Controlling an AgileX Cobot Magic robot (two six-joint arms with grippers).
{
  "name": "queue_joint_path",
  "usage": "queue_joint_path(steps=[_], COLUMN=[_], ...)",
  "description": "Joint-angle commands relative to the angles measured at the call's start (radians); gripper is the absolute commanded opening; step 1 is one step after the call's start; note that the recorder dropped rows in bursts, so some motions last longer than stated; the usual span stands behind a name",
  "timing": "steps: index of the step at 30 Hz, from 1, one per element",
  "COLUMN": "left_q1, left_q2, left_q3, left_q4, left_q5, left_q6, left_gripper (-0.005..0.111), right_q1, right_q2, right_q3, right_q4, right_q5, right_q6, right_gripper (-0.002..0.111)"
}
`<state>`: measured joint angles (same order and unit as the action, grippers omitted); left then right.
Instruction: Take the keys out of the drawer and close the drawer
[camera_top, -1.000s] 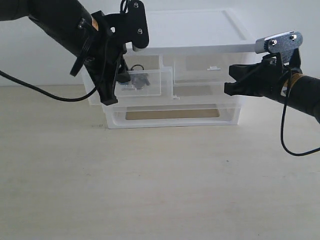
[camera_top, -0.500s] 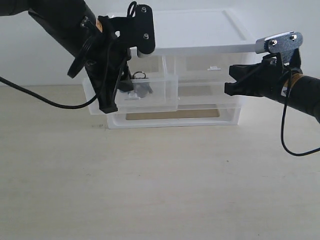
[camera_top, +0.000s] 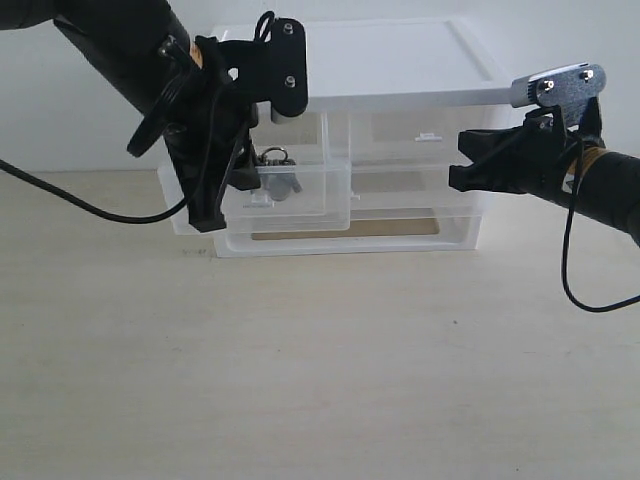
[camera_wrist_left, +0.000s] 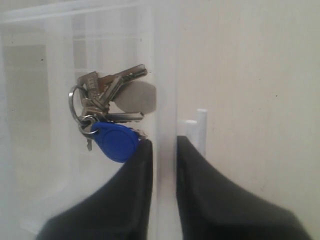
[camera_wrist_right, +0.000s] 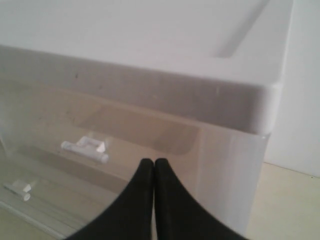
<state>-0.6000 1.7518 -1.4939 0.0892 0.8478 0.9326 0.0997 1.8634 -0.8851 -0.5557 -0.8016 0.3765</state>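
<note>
1. So, the keys (camera_wrist_left: 107, 107) are sat inside the drawer (camera_wrist_left: 165, 60), which is pulled partly out. The blades are pointed at its front wall and the blue fob (camera_wrist_left: 116, 142) is nearest the jaws.
2. That front wall is pinched in the left gripper (camera_wrist_left: 162, 147) with the jaws narrow. One finger is inside just beside the fob, and the other is outside by the tab handle (camera_wrist_left: 197, 125).
3. The right gripper (camera_wrist_right: 153, 167) is pressed shut and empty at the far end of the storage unit (camera_top: 400, 95), so the left arm is judged nearer.

The drawer (camera_top: 300, 195) is translucent plastic, the keys (camera_wrist_left: 107, 95) shiny metal
</note>
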Motion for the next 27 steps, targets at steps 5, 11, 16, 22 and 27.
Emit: queue_joint_path(steps=[5,11,16,22,27], left_q1=[-0.006,-0.006,-0.006,-0.004,-0.001], left_q2=[-0.024,-0.055,-0.106,-0.060,0.074], left_q3=[-0.008,-0.008,-0.008,-0.054,-0.209], left_q4=[-0.020,-0.030,-0.179,-0.220,-0.161], left_q5=[-0.028,-0.067,-0.194,-0.210,-0.025], left_q6=[-0.017,-0.053,-0.169,-0.437,-0.585], left_gripper=[0.055,0.055,0.054,0.051,0.051], right_q1=[-0.008,-0.008,-0.008,-0.008,-0.008], right_q2=[0.003,0.003,0.003,0.003,0.003], right_q3=[-0.016,-0.016,-0.016,-0.016,-0.016], right_q4=[0.070,0.070,0.070,0.070,0.070], right_q5=[0.014,0.014,0.014,0.018,0.018], right_q6=[0.007,0.007,0.007,0.007,0.007], right_gripper=[0.000,0.000,0.000,0.000,0.000])
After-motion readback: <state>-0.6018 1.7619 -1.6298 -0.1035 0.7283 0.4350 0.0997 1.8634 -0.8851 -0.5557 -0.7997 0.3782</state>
